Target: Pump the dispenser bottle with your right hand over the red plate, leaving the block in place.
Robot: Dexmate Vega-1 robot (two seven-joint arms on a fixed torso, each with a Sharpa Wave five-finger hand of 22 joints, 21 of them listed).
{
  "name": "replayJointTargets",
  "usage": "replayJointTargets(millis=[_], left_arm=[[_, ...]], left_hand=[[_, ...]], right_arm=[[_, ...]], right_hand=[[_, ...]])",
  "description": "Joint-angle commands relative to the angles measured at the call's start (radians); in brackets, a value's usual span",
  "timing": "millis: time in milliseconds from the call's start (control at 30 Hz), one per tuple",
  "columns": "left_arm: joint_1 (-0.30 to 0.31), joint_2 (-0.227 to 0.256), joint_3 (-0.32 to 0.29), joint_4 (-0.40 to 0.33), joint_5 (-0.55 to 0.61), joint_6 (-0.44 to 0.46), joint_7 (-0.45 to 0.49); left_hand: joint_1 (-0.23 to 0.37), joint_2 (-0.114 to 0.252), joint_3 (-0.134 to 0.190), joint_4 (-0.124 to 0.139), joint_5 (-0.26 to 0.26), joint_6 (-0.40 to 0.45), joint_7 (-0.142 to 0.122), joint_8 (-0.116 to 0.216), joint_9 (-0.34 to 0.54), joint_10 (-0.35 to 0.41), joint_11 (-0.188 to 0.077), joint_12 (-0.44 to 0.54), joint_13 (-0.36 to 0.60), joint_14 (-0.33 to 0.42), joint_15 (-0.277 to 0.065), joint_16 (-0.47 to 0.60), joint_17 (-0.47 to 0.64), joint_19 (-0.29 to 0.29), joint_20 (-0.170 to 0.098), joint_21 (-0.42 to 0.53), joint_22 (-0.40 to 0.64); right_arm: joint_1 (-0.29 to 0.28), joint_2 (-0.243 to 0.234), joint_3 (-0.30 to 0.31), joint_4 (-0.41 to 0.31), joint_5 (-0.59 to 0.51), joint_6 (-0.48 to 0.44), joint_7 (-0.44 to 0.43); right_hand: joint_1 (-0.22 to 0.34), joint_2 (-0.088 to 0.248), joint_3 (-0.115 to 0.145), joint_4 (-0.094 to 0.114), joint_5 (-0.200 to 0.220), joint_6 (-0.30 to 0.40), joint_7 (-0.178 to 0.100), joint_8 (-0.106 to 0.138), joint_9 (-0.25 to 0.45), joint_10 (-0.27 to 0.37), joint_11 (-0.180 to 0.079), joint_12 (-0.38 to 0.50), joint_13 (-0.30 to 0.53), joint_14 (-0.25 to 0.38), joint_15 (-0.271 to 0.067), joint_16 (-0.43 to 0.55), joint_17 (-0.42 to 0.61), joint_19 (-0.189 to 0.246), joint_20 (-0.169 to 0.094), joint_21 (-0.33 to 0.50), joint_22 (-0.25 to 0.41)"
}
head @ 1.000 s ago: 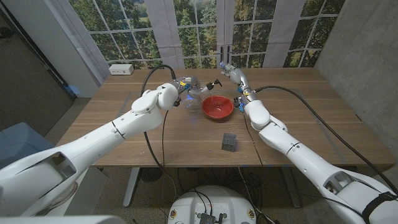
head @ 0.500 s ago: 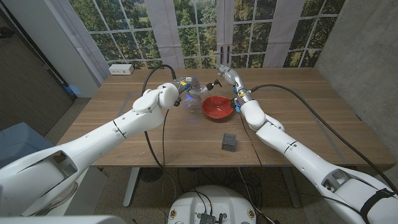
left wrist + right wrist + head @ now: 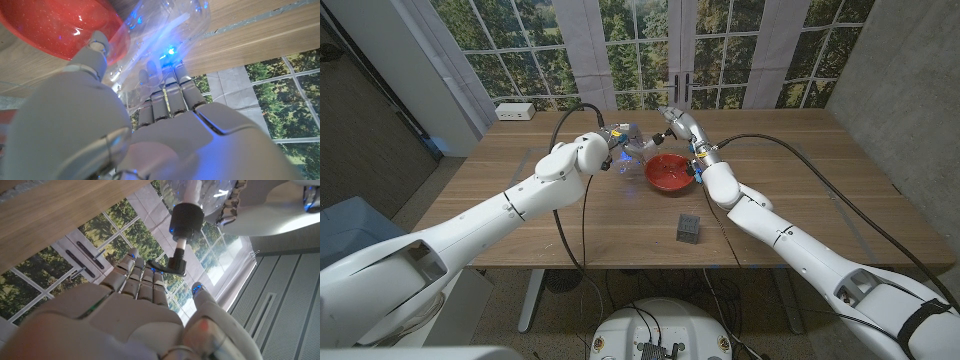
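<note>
The clear plastic dispenser bottle with the black pump (image 3: 638,146) is tipped sideways, its pump end pointing toward three o'clock, just above the ten o'clock rim of the round red plate (image 3: 670,172). The left hand (image 3: 613,139) grips its clear body. The right hand (image 3: 672,121) has its fingers (image 3: 142,277) near the black pump, holding nothing; the small grey block (image 3: 689,228) sits on the wooden table (image 3: 529,160) at six o'clock from the plate.

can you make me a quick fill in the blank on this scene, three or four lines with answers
1. The left hand holds the clear dispenser bottle beside the ____ plate.
2. The grey block sits on the ____ table.
3. In the right wrist view, the right hand has its fingers near the bottle's black ____.
4. The block lies on the plate's ____ side, toward the robot.

Answers: red; wooden; pump; near
</note>
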Motion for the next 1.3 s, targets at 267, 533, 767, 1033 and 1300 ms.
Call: replayJointTargets(millis=[267,533,767,1033,1300], left_arm=[[0.000,-0.001,-0.001,0.003,-0.011,-0.014,0.013],[0.002,-0.001,-0.005,0.007,-0.016,-0.023,0.021],[0.003,-0.003,-0.005,0.008,-0.017,-0.018,0.022],[0.010,0.000,-0.012,0.006,-0.024,-0.030,0.036],[0.008,0.001,-0.012,0.005,-0.031,-0.035,0.028]], left_hand=[[0.212,0.218,0.087,0.078,0.006,0.206,-0.168,0.004,0.004,0.193,-0.190,-0.006,0.003,0.178,-0.324,0.005,0.003,0.039,-0.142,0.008,0.004],[0.212,0.219,0.087,0.078,0.006,0.209,-0.164,0.003,0.005,0.198,-0.187,-0.006,0.002,0.181,-0.324,0.006,0.003,0.042,-0.142,0.013,0.003],[0.214,0.216,0.085,0.076,0.006,0.213,-0.159,0.002,0.005,0.205,-0.186,-0.007,-0.001,0.187,-0.325,0.009,0.004,0.045,-0.144,0.018,0.003],[0.215,0.215,0.084,0.073,0.006,0.216,-0.157,0.001,0.005,0.210,-0.181,-0.008,-0.004,0.193,-0.325,0.011,0.005,0.049,-0.147,0.022,0.003],[0.218,0.213,0.082,0.071,0.006,0.220,-0.154,-0.001,0.005,0.214,-0.177,-0.010,-0.007,0.200,-0.325,0.014,0.006,0.053,-0.149,0.028,0.003]], right_arm=[[0.015,0.013,-0.041,-0.010,-0.057,-0.065,-0.015],[0.022,0.018,-0.057,-0.007,-0.062,-0.076,-0.005],[0.022,0.030,-0.073,-0.011,-0.064,-0.097,-0.001],[0.032,0.038,-0.096,0.007,-0.070,-0.083,0.018],[0.042,0.056,-0.125,0.035,-0.067,-0.058,0.047]], right_hand=[[-0.006,0.033,0.001,0.009,-0.001,-0.003,-0.005,0.001,0.005,-0.003,-0.009,0.003,0.003,-0.002,-0.004,0.003,0.003,0.003,0.000,-0.005,0.005],[-0.012,0.050,0.013,0.028,0.003,0.000,-0.017,0.002,0.005,-0.003,-0.017,0.003,0.003,-0.004,-0.015,0.004,0.008,0.000,-0.006,-0.005,0.005],[-0.026,0.036,0.009,0.045,0.002,-0.004,-0.010,0.000,0.006,-0.006,-0.014,0.002,0.003,-0.007,-0.006,0.002,0.009,0.001,0.002,-0.004,0.005],[-0.039,0.029,0.006,0.058,0.002,-0.006,-0.008,-0.001,0.006,-0.009,-0.012,0.001,0.003,-0.008,-0.004,0.000,0.009,0.001,0.005,-0.004,0.005],[-0.044,0.027,0.005,0.064,0.003,-0.008,-0.007,-0.001,0.006,-0.008,-0.011,0.001,0.003,-0.009,-0.004,-0.001,0.009,0.000,0.007,-0.004,0.005]])
